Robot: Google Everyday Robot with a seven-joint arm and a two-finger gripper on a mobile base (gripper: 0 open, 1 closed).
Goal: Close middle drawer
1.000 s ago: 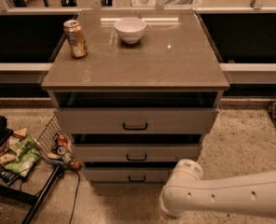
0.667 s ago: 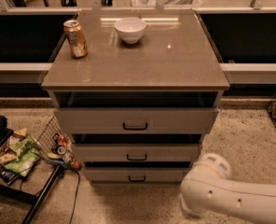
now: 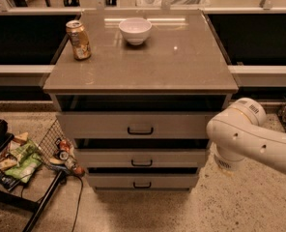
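Observation:
The cabinet has three grey-beige drawers. The middle drawer (image 3: pixel 172 157) has a flat front with a small black bar handle (image 3: pixel 142 163) and stands pulled out a little, with a dark gap above it. The top drawer (image 3: pixel 99 124) sticks out further, and the lowest drawer (image 3: pixel 109 180) is also slightly out. A white arm segment (image 3: pixel 239 137) shows, at the cabinet's right side level with the top and middle drawers. My gripper points down beneath it.
A drink can (image 3: pixel 78 40) and a white bowl (image 3: pixel 135 30) stand on the cabinet top (image 3: pixel 181 66). A wire basket (image 3: pixel 53 140) with snack packs (image 3: pixel 22 161) and a black stand sit on the floor at the left. A cable trails on the speckled floor.
The white arm has swung from low in front of the cabinet to the right and upward, and is now beside the cabinet's right edge. The drawers have not moved.

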